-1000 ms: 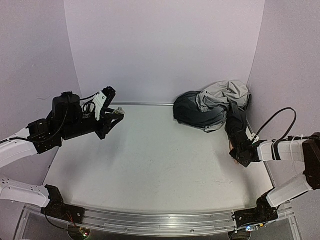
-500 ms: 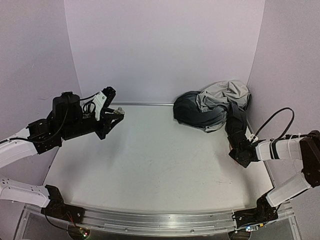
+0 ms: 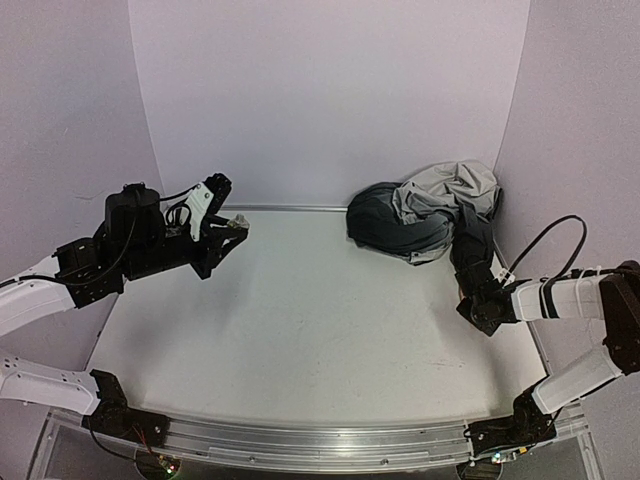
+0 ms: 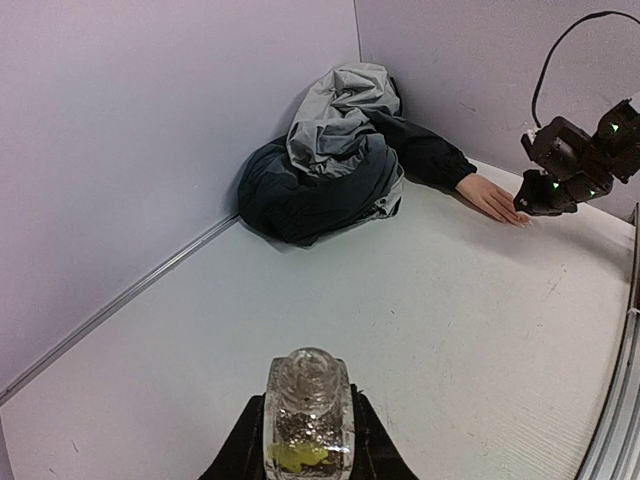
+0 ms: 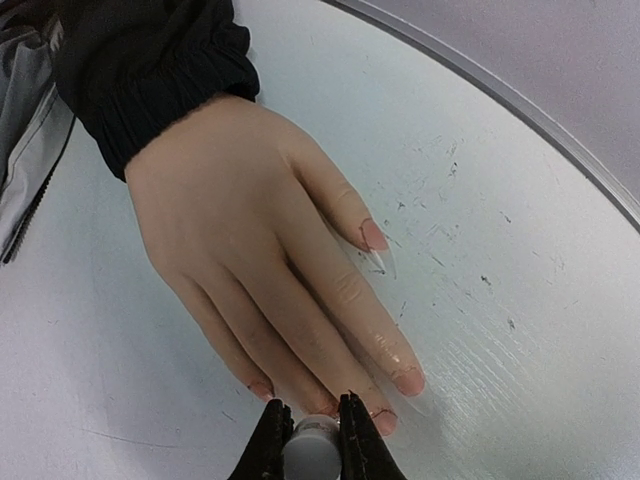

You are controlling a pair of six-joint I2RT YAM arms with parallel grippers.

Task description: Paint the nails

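Nails on the mannequin hand lie near the right edge of your surface, the hand palm down, its wrist in a dark sleeve. Since a second ago your right gripper has crept slightly closer to the fingertips; your left arm has not moved. The nails look pinkish and glossy, two with long clear tips. Your right jaws are clenched on a small white cap just beside the fingertips. Your left gripper grasps a clear bottle with glittery contents, well apart from the hand
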